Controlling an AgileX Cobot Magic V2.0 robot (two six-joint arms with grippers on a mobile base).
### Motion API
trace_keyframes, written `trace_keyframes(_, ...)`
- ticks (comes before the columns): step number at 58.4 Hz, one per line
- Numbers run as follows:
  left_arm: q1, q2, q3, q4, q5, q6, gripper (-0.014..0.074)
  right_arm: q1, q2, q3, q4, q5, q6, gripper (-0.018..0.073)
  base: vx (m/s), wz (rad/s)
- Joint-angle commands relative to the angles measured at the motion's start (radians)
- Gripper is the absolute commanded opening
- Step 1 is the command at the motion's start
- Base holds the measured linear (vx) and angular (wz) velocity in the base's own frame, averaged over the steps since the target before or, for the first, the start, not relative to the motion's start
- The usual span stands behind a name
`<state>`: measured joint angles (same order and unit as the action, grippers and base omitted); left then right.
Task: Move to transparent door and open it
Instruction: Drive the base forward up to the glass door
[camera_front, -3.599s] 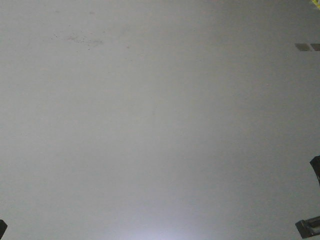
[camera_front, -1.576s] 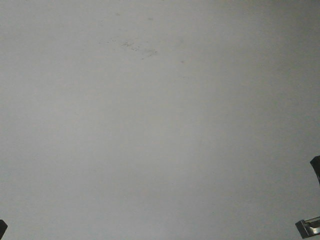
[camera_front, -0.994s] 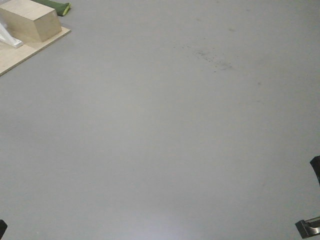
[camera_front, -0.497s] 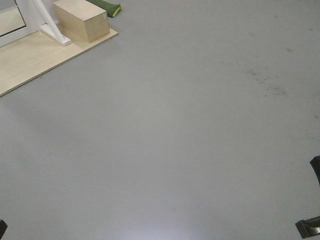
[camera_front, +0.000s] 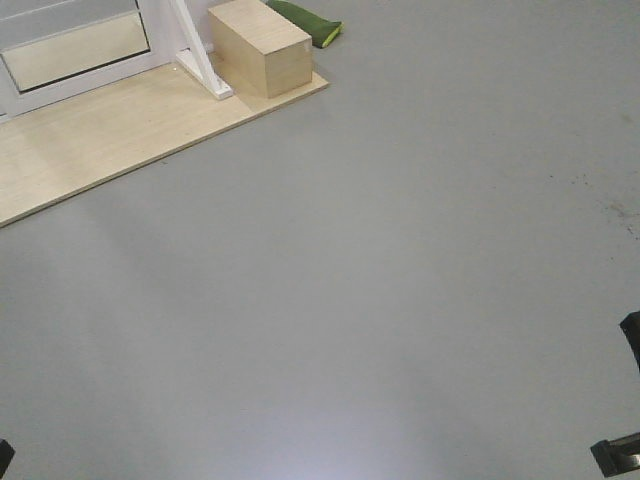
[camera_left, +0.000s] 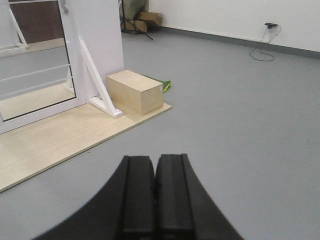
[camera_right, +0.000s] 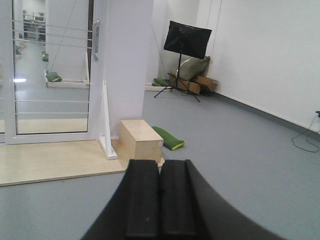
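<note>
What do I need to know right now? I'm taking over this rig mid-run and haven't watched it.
Left gripper: fingers shut, holding nothing.
Right gripper: fingers shut, holding nothing.
Transparent door: ahead and to the left, standing on the wooden platform. Its grey handle is on the right stile. A wooden box sits beside the frame's brace.
Done: the door is in view of both wrist cameras.
Left: drive across the grey floor to the door, grasp the handle and open it.
</note>
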<state>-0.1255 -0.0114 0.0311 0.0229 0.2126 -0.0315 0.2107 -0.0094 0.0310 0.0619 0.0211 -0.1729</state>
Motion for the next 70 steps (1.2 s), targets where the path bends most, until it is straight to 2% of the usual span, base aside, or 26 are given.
trace_keyframes(1,-0.005,-0.014,0.009,-0.002,-0.085,-0.005,-0.0006,-0.004,-0.016,0.003,-0.003,-0.086,0.000,-0.0006,0.44,0.25)
trace_keyframes(70,-0.005,-0.014,0.009,-0.002,-0.085,-0.005,-0.0006,-0.004,-0.016,0.003,-0.003,-0.086,0.000,-0.0006,0.47,0.12)
